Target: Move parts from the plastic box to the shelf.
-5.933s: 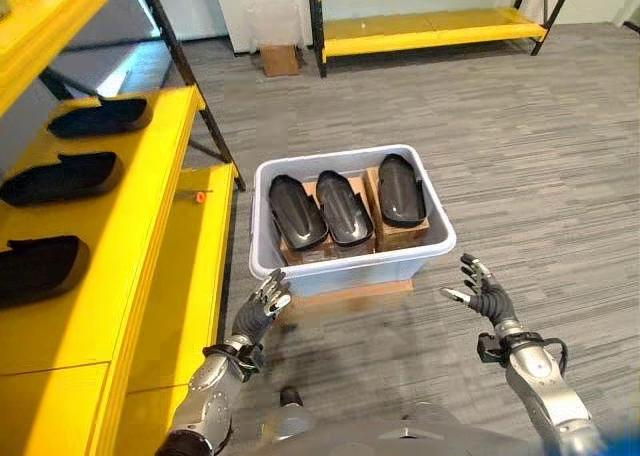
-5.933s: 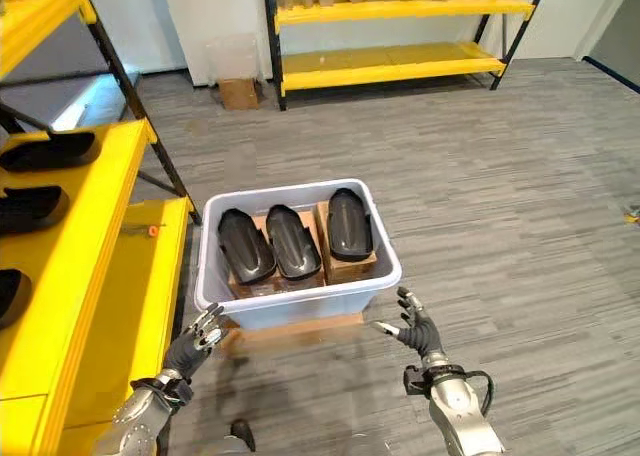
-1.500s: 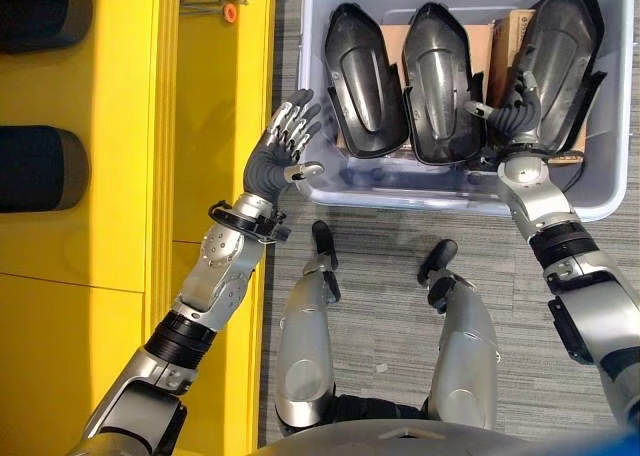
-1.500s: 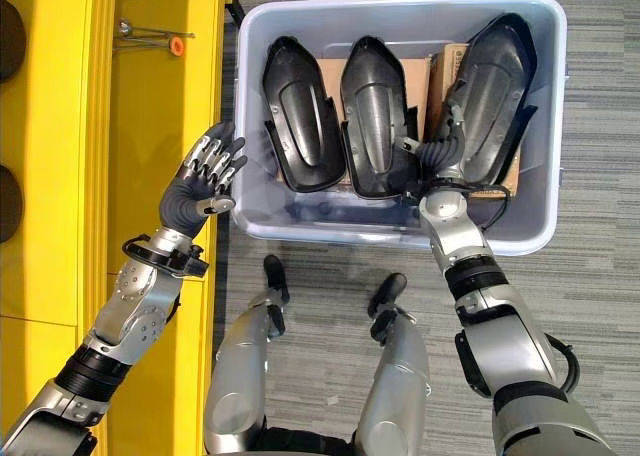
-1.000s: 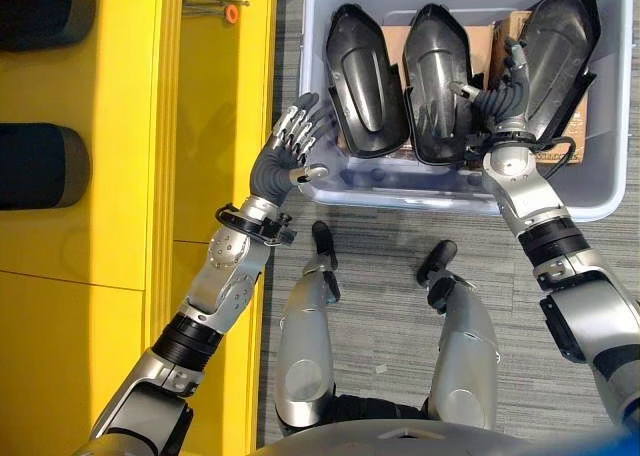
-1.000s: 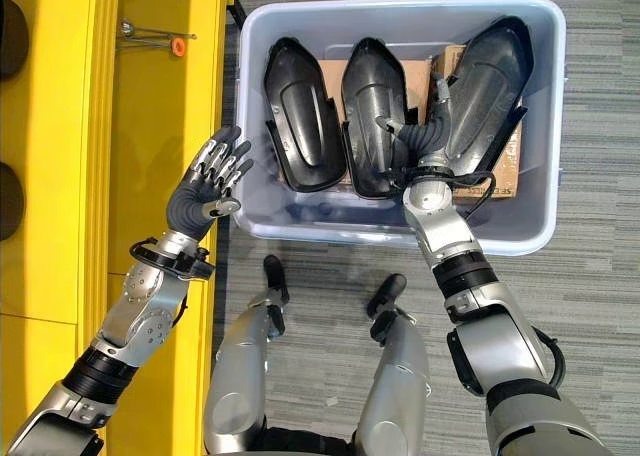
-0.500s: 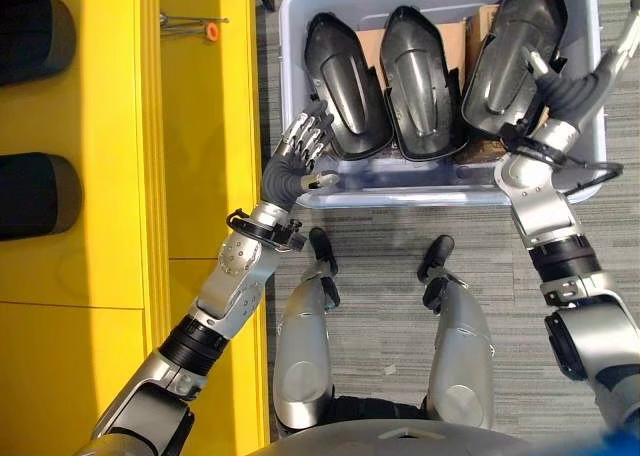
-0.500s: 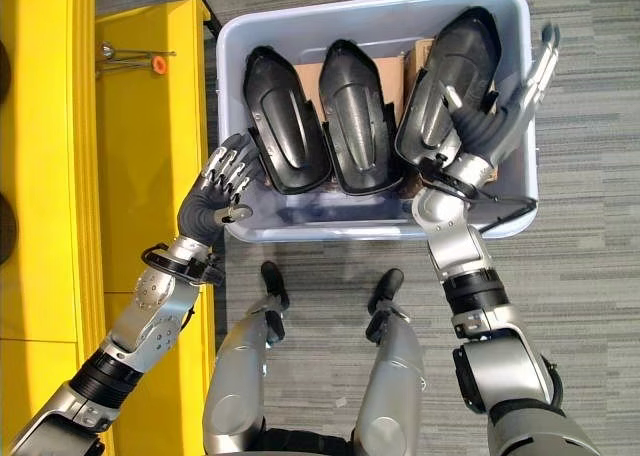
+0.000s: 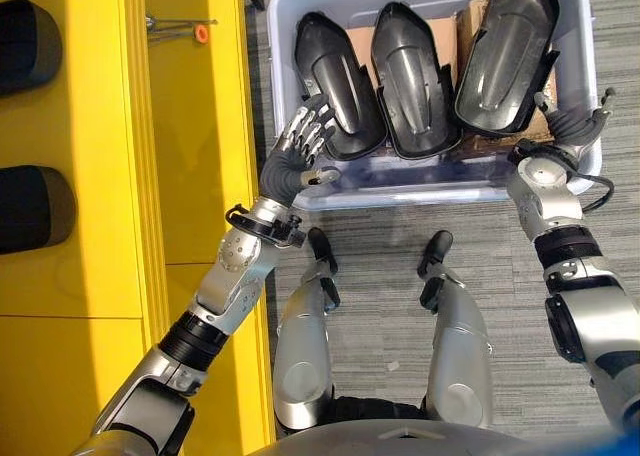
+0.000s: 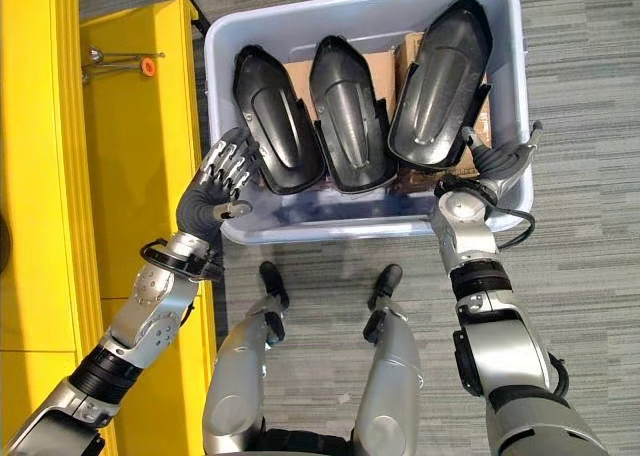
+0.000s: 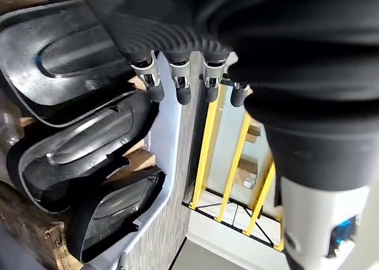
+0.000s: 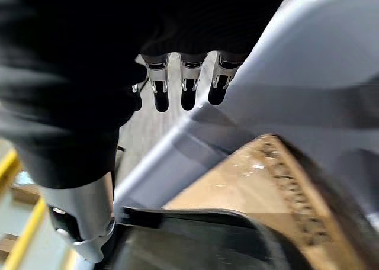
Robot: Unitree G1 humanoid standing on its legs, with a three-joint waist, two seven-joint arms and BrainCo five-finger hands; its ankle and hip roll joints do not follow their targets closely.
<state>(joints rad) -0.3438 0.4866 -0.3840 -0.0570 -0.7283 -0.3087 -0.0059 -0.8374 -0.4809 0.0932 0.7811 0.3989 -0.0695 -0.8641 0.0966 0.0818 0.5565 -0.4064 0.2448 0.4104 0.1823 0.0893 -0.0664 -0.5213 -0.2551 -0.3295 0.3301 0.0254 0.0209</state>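
Observation:
A grey-blue plastic box [image 9: 430,188] stands on the floor in front of me. Three black moulded parts lie side by side in it on cardboard: a left part [image 9: 335,86], a middle part [image 9: 410,76] and a right part [image 9: 505,56]. My left hand [image 9: 295,161] is open at the box's near left corner, its fingers [image 11: 177,86] straight and just above the rim [image 11: 169,134]. My right hand [image 10: 495,161] is open at the near right corner, just right of the right part's lower end. Its fingers [image 12: 186,92] reach over the rim [image 12: 195,140] and hold nothing.
A yellow shelf [image 9: 90,126] runs along my left, with two black parts [image 9: 25,31] [image 9: 35,206] lying on it. On the lower yellow board [image 9: 190,136] lies an orange-tipped tool [image 9: 200,31]. Grey carpet surrounds the box.
My right hand has come back from beside the right part and the right rim to the box's near right corner. The left hand has hardly moved. The whole view has shifted slightly.

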